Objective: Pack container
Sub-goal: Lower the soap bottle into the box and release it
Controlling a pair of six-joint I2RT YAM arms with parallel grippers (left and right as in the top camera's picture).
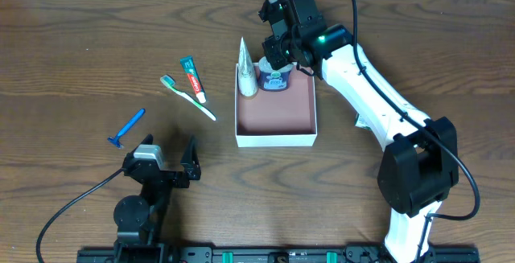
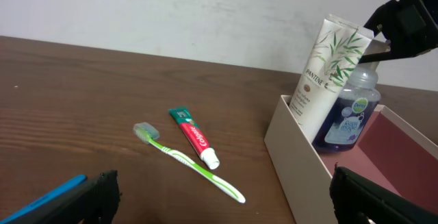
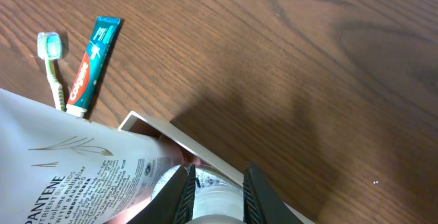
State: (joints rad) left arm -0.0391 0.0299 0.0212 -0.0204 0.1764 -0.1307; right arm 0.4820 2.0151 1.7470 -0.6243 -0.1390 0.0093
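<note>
Bottle (image 2: 349, 114) at container's (image 1: 276, 141) far edge is gripped by R end effector (image 3: 216, 183); L end effector (image 1: 170, 154) is held open.

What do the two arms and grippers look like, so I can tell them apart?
Right arm: white links, black joints, looping black cable, green light near the wrist. Left arm: black, grey wrist block, black cable trailing. Left gripper and right gripper: black fingers.

L arm (image 1: 143, 192) folded low by its base; L gripper (image 1: 169, 145) points fwd, jaws wide apart; R arm (image 1: 378, 94) stretched far fwd, leaning inward, wrist tipped down; R gripper (image 3: 217, 177) fingers narrowly parted, grip unclear
</note>
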